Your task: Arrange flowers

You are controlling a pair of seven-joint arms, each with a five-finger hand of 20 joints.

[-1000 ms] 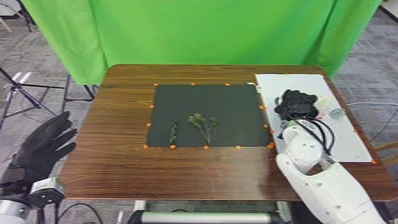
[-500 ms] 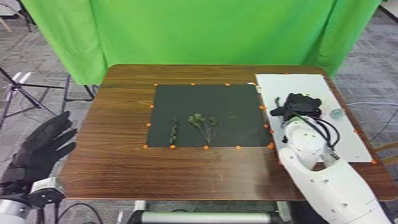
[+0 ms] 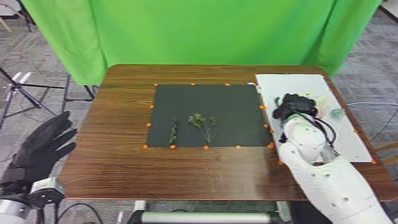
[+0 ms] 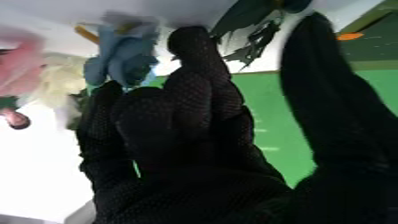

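On the white board (image 3: 353, 145) at right, with right hand (image 3: 295, 106) closed round the green sprig (image 4: 240, 18) between thumb and fingers, carry it slowly to the mat without snagging the blue flower (image 4: 133, 60).

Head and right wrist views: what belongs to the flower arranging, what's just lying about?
Likely job:
- green leafy sprigs
- flat dark mat
- flat white board
- ruffled pink flower, cream flower, folded blue flower

Just there:
- green cloth curtain
- thin-legged black floor stand
- small orange markers

BG: grn cloth (image 3: 213, 35) behind brn wd tbl (image 3: 115, 165) | flr: gry carpet (image 3: 369, 65) | L: blk tripod (image 3: 18, 85)
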